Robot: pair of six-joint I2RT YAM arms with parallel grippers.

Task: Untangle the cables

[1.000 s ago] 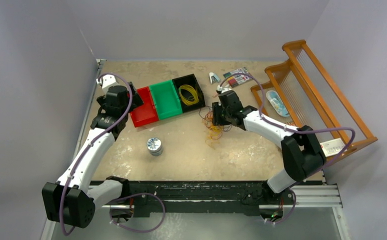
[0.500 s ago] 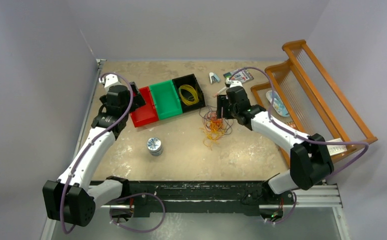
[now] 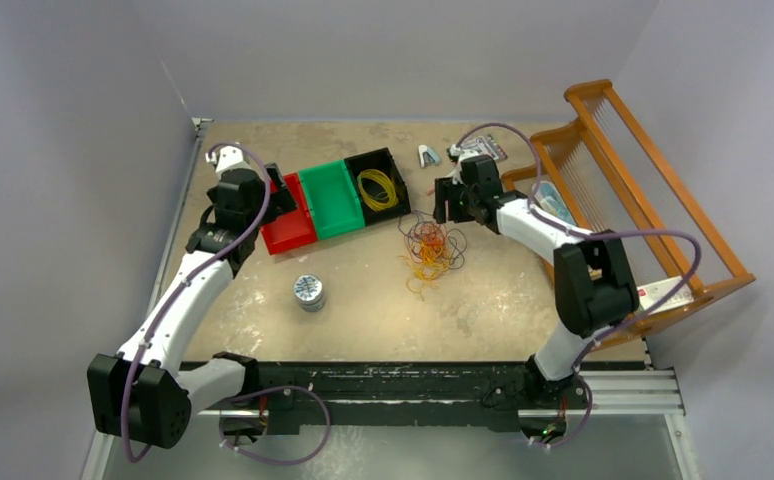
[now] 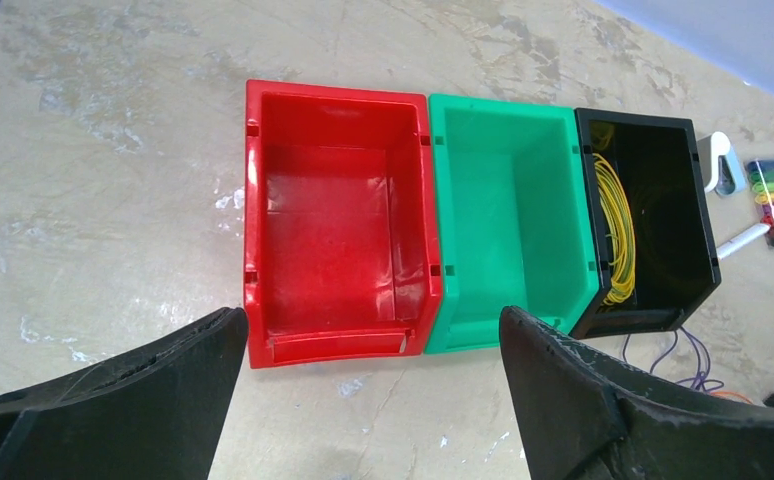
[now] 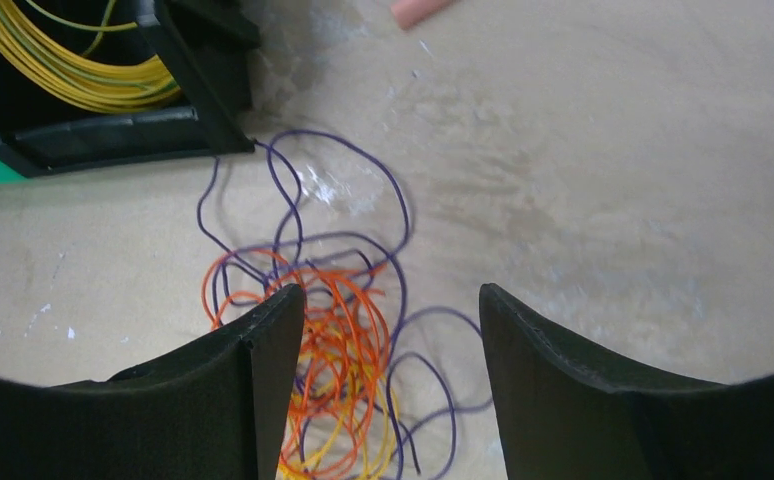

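A: Overhead, where is the tangle?
B: The orange, yellow and purple cables [image 3: 430,246] lie loose on the table, at 5 o'clock from the black bin [image 3: 367,156]. A yellow coil [image 3: 378,188] sits inside that bin.
A: Left wrist?
B: Left gripper [image 4: 370,325] is released, jaws wide, hovering at the red bin [image 4: 328,230].
A: Right wrist?
B: Right gripper [image 5: 388,300] is released and grasps nothing. The tangle lies under it, mostly toward 7 o'clock.

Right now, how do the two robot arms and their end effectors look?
Both the left arm and the right arm have white shells between bulky black joints, with a thick lilac cable looping alongside each. The left end effector and right end effector each have two matte black, wedge-shaped fingers.
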